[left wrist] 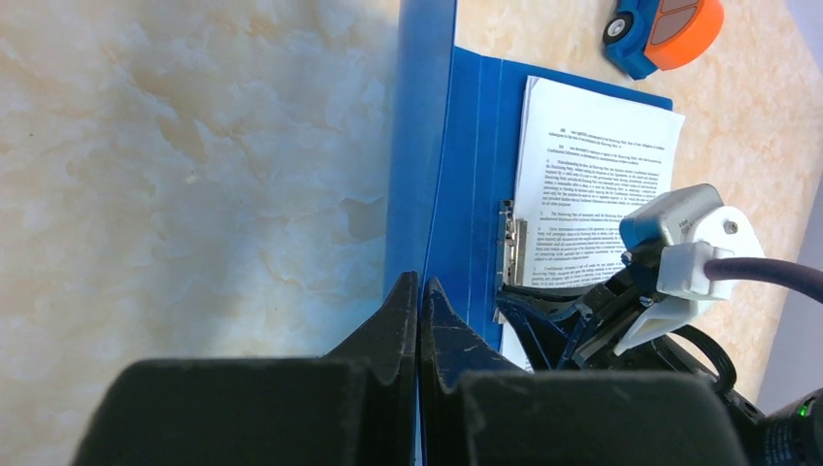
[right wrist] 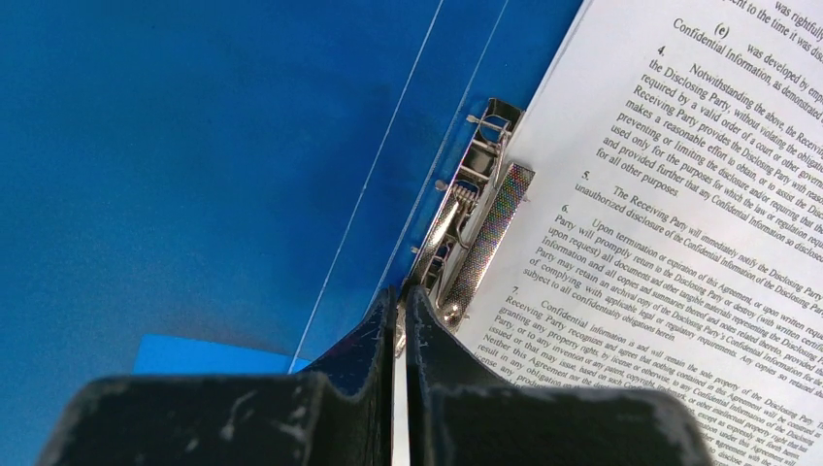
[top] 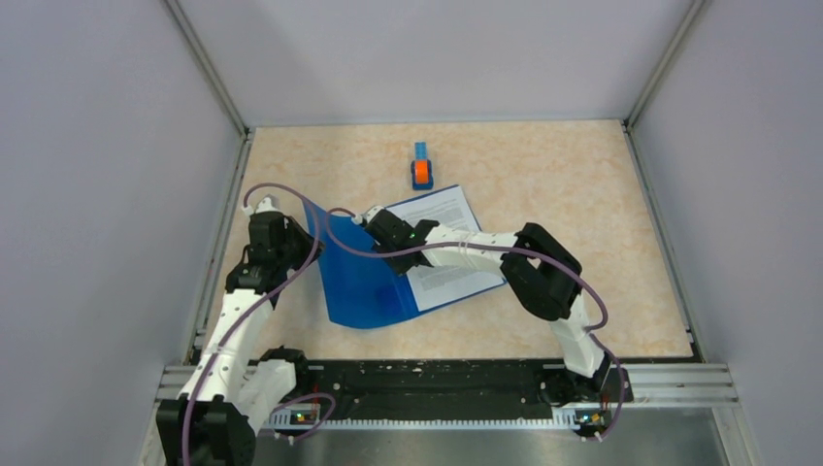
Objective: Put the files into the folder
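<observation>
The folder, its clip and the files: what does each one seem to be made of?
The folder: probably plastic, smooth blue with a soft sheen and thin scored lines. The clip: metal, by its bright silver reflections and spring. The files: matte white paper with black print.

Top camera overhead, distant; wrist cameras close, both seeing folder (left wrist: 476, 146) clip (left wrist: 511, 254).
</observation>
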Tool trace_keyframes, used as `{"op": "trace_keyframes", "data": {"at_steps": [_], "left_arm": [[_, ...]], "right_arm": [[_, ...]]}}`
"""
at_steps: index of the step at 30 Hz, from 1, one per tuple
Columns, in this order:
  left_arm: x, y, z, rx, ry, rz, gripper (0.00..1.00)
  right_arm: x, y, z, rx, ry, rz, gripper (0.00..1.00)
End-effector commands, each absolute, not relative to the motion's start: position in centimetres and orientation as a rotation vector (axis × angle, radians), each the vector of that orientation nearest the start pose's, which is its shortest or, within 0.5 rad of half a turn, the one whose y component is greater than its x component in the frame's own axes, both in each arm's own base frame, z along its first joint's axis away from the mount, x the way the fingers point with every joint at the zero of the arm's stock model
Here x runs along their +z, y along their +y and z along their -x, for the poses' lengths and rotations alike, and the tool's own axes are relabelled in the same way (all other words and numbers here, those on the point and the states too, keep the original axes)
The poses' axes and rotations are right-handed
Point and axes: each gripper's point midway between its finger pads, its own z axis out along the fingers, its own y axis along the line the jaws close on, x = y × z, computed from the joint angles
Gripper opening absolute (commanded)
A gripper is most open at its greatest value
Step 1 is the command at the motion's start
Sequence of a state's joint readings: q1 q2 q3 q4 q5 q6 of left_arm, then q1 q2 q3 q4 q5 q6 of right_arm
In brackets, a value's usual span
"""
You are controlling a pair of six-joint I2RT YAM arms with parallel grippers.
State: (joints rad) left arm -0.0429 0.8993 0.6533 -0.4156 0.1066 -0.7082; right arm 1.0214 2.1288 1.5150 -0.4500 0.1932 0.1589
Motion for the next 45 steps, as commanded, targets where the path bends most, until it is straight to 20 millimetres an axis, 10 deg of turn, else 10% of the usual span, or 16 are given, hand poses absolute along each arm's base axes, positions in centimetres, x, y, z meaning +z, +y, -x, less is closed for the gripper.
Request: {"op": "trace_keyframes", "data": {"at_steps": [1,9,19,28,36,45], "left_arm": [[14.0,-8.8,-26.9,-0.664,2.256,0.642,0.0],[14.5,-8.4,-26.9,-0.635,2.253,0.611,0.0],[18.2,-6.8,-27.4,-0.493,2.2,0.433,0.0],[20.1,-7.4,-27.5,-0.493,2.233,0.277,0.0],[23.1,-7.1,-28.1,-0.453,2.196,0.172,0.0],[25.5,-9.1,-28.8,-0.556,2.18,0.092,0.08]], "right_arm": [[-16.8,29.9,-12.4,0.101,3.089,1.291,0.0],[-12.1,33.8,-14.8,0.307,2.962,1.197,0.0],[3.5,41.4,-21.0,0.664,2.601,0.987,0.02],[13.1,43.6,-24.4,0.801,2.396,0.817,0.24],[17.5,39.8,-27.4,0.853,2.287,0.555,0.37],[16.5,30.4,-30.8,0.789,2.281,0.243,0.42]]}}
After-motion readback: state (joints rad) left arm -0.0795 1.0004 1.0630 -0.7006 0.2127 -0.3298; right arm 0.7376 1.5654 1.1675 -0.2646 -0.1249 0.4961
